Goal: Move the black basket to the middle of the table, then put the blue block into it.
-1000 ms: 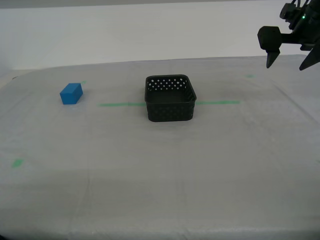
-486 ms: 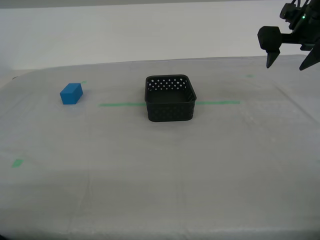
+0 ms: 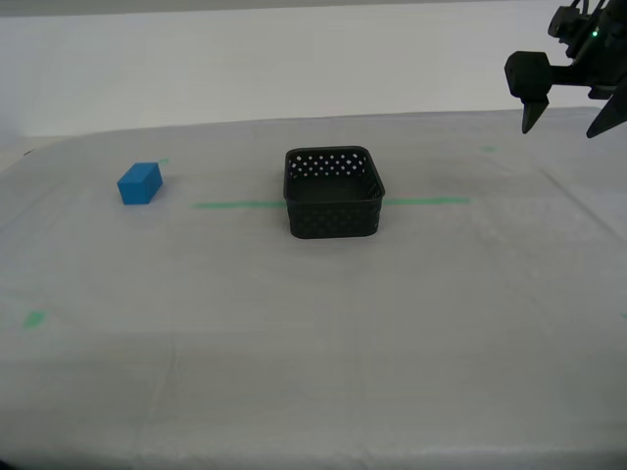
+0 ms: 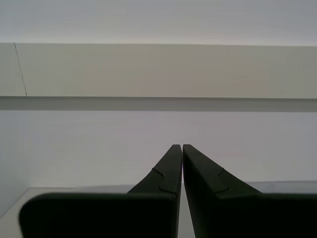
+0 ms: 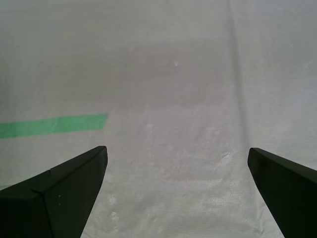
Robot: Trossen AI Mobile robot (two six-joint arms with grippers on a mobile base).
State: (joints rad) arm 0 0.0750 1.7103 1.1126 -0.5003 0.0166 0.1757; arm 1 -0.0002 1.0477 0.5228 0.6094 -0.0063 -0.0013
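Note:
The black basket (image 3: 333, 194) stands upright near the middle of the table (image 3: 313, 333), on the green tape line (image 3: 235, 205). The blue block (image 3: 140, 183) lies on the cloth well off to the exterior view's left of the basket. My first gripper (image 3: 560, 132) hangs open and empty high at the exterior view's far right, well away from both. Its wrist view shows wide-open jaws (image 5: 177, 149) over bare cloth and one end of the tape (image 5: 54, 125). My second gripper (image 4: 182, 145) is shut and empty, facing a pale wall; it does not show in the exterior view.
Small green marks sit on the cloth at the front on the exterior view's left (image 3: 34, 318) and at the back right (image 3: 489, 149). A pale wall (image 3: 294, 69) runs behind the table. The table's far edge curves down at the back left corner.

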